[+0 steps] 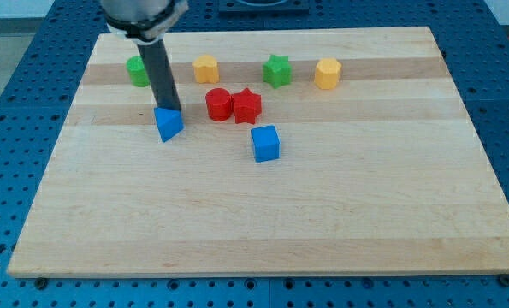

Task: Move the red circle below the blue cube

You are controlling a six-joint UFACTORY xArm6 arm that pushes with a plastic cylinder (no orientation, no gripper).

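Nearest the view's bottom stands the blue cube point(266, 143), alone on the pale wooden bench point(263, 231), with bare planks below it where the red circle should end up. Just beyond, up and to the view's left, the red circle point(218, 104) sits touching a red star point(246, 105) on its right side, so pushing it cleanly will probably mean separating the pair first. My tip point(170, 109) is left of the circle, right against the top of a blue triangle point(169, 124); there are no jaws on this rod. Farthest back run a green block point(137, 71), yellow block point(206, 68), green star point(277, 70) and yellow hexagon point(327, 74). Blue perforated plate surrounds the bench.
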